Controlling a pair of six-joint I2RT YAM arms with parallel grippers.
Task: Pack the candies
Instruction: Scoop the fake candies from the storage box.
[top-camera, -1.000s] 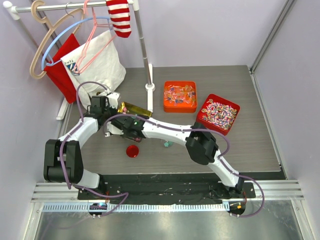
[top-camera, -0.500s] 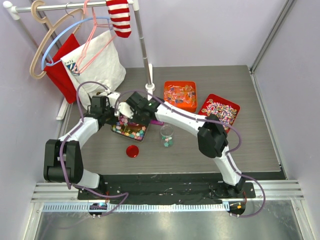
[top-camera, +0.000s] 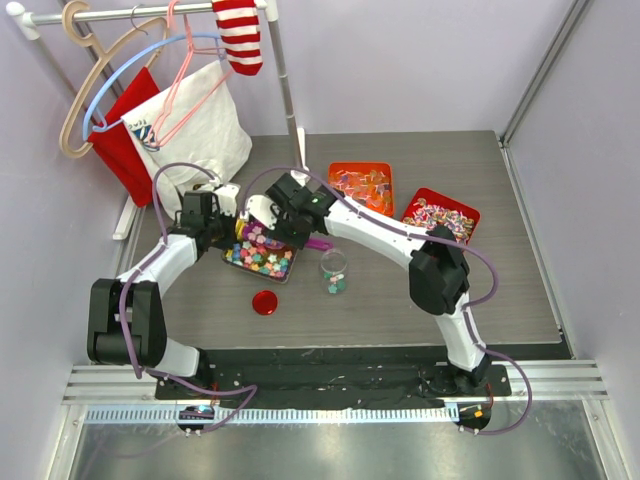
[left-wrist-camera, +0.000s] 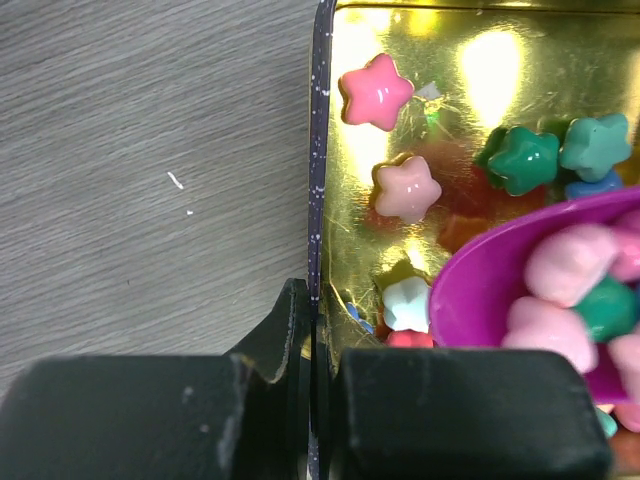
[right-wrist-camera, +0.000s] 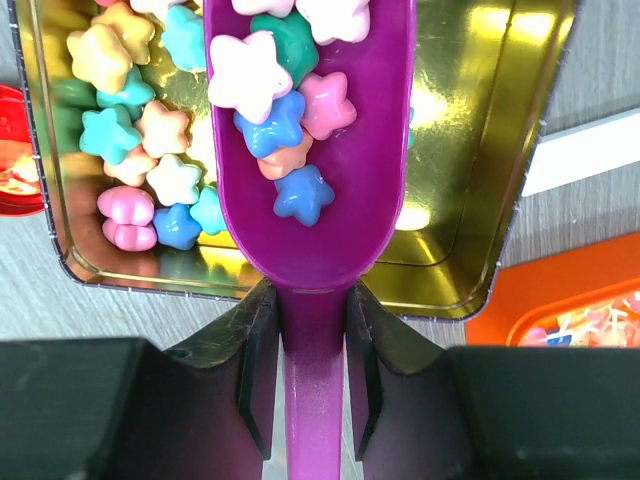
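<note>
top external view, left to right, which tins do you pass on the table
gold tin with the candies → orange tin → red tin

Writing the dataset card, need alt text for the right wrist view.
The right tool grips the handle of a purple scoop loaded with star-shaped pastel candies, held over a gold tin with more candies on its floor. An orange tin shows at the lower right corner, a red object at the left edge.
</note>
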